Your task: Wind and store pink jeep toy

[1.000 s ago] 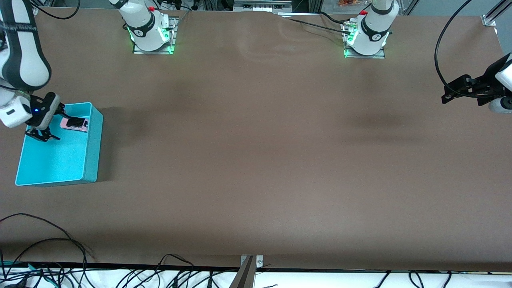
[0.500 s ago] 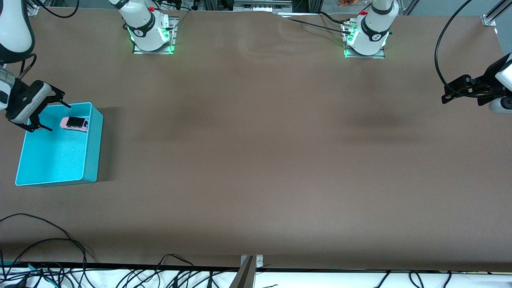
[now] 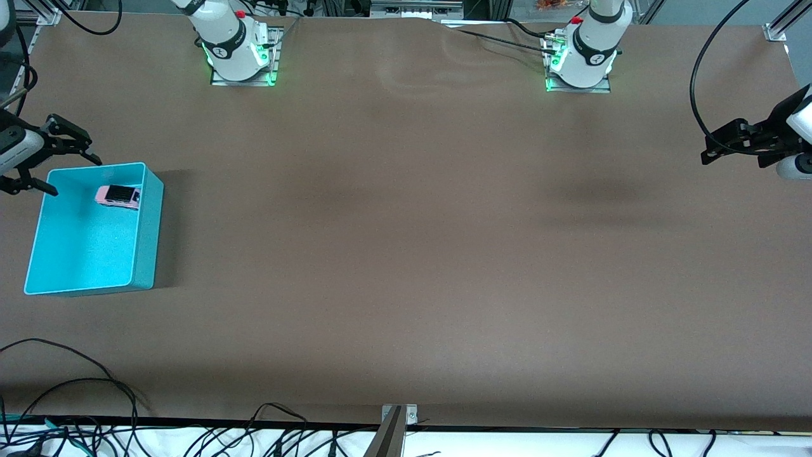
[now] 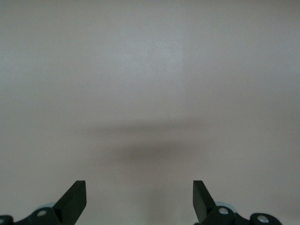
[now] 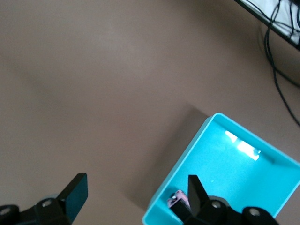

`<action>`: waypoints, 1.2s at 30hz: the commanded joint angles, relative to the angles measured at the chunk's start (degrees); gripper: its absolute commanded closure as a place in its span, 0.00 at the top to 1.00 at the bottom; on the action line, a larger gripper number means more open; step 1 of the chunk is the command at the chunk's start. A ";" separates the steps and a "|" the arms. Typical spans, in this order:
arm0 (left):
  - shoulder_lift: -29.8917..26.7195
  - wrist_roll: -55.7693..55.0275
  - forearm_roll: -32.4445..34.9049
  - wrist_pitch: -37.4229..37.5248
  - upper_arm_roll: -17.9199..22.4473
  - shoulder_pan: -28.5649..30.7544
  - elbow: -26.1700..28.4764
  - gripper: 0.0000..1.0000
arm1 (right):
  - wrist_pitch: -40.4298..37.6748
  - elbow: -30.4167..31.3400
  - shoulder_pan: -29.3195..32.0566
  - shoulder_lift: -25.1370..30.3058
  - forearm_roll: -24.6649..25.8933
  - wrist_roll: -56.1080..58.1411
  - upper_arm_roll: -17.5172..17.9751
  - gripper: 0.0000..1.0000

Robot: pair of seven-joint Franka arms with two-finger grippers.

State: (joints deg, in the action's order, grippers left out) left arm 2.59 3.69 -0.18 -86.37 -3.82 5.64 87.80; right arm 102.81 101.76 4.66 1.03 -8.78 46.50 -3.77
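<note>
Both arms are white with black joint bands, each rising from a round white base bolted on a square metal plate on the brown desk [image 3: 406,254]. Green light glows along the lower rim of each base, and a small red cap sits near each black band, which carries a white round emblem. A black cable runs across the desk to the left arm's base. The left end effector [image 3: 713,147] is matte black, mounted on a white wrist with a black cable looping above it. The right end effector [image 3: 54,160] has thin black angular fingers on a white and grey wrist body. Small silver screws show at the finger roots in both wrist views.
</note>
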 commanded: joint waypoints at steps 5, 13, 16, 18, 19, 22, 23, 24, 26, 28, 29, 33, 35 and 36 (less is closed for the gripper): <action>0.66 0.44 -1.05 0.67 -0.22 0.60 -1.84 1.00 | -8.23 -7.97 -1.40 -1.82 0.17 -15.47 -0.18 0.90; 0.66 0.44 -1.05 0.67 -0.22 0.60 -1.84 1.00 | -12.54 -12.46 -1.40 -3.23 0.26 -23.81 0.17 0.98; 0.66 0.44 -1.05 0.67 -0.22 0.60 -1.84 1.00 | -13.34 -13.78 -1.40 -3.23 0.52 -29.08 1.05 1.00; 0.66 0.44 -1.05 0.67 -0.22 0.60 -1.84 1.00 | -14.30 -14.31 -1.40 -3.23 1.57 -30.67 1.31 1.00; 0.75 0.44 -1.05 0.67 -0.22 0.60 -1.84 1.00 | -14.48 -14.92 -1.49 -3.23 2.36 -31.20 1.92 1.00; 0.75 0.44 -1.05 0.67 -0.22 0.60 -1.84 1.00 | -14.75 -15.89 -1.40 -3.23 4.91 -36.02 3.77 1.00; 0.66 0.44 -1.05 0.67 -0.22 0.60 -1.84 1.00 | -14.83 -15.98 -1.40 -3.23 5.26 -38.82 3.86 1.00; 0.75 0.44 -1.05 0.67 -0.22 0.60 -1.84 1.00 | -14.83 -15.98 -1.40 -3.23 5.27 -41.37 3.86 1.00; 0.66 0.44 -1.05 0.67 -0.22 0.60 -1.84 1.00 | -15.45 -16.33 -1.49 -3.14 5.35 -44.73 3.95 1.00; 0.66 0.44 -1.05 0.67 -0.22 0.60 -1.84 1.00 | -16.15 -16.51 -1.49 -3.14 5.44 -45.27 3.86 1.00; 0.75 0.44 -1.05 0.67 -0.22 0.68 -1.84 1.00 | -16.41 -16.77 -1.49 -3.14 5.44 -45.27 3.86 1.00; 0.75 0.44 -1.05 0.67 -0.22 0.60 -1.84 1.00 | -17.38 -17.56 -1.49 -3.14 5.35 -45.18 3.86 1.00; 0.66 0.44 -1.05 0.67 -0.22 0.60 -1.84 1.00 | -17.82 -18.35 -1.49 -3.14 5.35 -45.27 3.86 1.00; 0.75 0.44 -1.05 0.67 -0.22 0.60 -1.84 1.00 | -18.00 -18.87 -1.49 -3.14 5.35 -45.27 3.86 1.00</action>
State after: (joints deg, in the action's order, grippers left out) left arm 2.59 3.69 -0.18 -86.37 -3.82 5.75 87.80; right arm 87.47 86.77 3.06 -1.09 -4.26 2.45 -0.04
